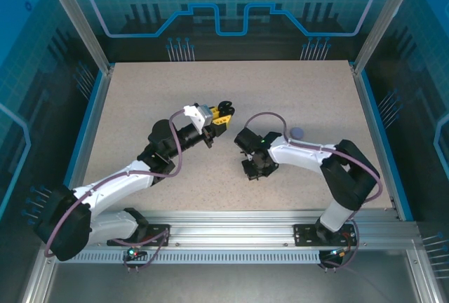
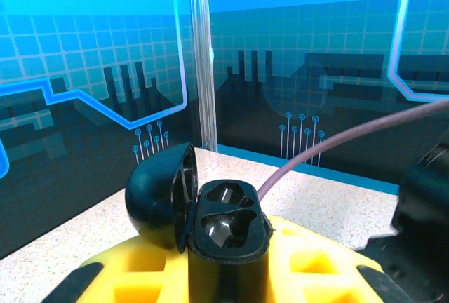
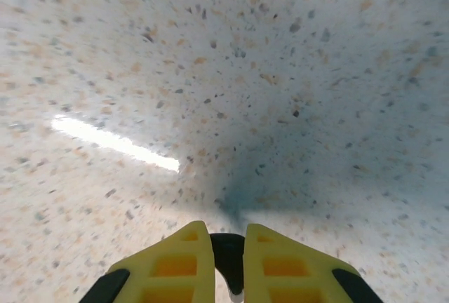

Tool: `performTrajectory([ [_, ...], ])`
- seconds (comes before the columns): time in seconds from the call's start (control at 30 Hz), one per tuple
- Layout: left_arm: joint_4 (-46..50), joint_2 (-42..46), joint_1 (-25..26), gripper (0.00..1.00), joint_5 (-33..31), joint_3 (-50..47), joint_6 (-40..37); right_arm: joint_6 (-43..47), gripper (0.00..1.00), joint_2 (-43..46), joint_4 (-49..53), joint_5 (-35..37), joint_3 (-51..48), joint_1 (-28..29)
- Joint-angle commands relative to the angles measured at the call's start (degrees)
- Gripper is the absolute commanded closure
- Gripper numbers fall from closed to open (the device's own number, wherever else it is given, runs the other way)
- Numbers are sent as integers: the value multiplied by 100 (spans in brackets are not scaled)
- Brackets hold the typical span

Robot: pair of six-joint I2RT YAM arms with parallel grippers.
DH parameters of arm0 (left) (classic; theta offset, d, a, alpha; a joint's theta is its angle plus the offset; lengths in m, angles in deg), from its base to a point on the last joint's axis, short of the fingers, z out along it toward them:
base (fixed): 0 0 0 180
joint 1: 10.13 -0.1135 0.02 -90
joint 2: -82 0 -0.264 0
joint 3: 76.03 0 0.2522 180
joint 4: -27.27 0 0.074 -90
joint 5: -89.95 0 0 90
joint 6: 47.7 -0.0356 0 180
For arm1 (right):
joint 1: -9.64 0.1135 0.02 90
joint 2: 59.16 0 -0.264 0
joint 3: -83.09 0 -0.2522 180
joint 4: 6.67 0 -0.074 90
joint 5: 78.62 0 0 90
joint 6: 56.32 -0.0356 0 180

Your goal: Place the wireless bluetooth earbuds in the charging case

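Since your right gripper point(image 3: 228, 238) pinches the black earbud point(image 3: 228, 261) by a sliver, it could twist or drop; farther out, the left gripper point(image 1: 217, 116) clamps the open case point(image 2: 163, 198), whose empty wells point(image 2: 224, 227) demand exact alignment.

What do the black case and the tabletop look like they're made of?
The charging case looks like hard moulded plastic, glossy black: its open lid and two wells catch sharp highlights. The tabletop seems a speckled laminate or composite, pale with dark and tan flecks, smooth enough to mirror a light streak.
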Motion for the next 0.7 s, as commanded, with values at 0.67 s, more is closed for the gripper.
performTrajectory([
  [0.67, -569, -801, 133, 100, 1453, 464, -255, 1237, 90, 3180, -1701, -303, 1739, -699],
])
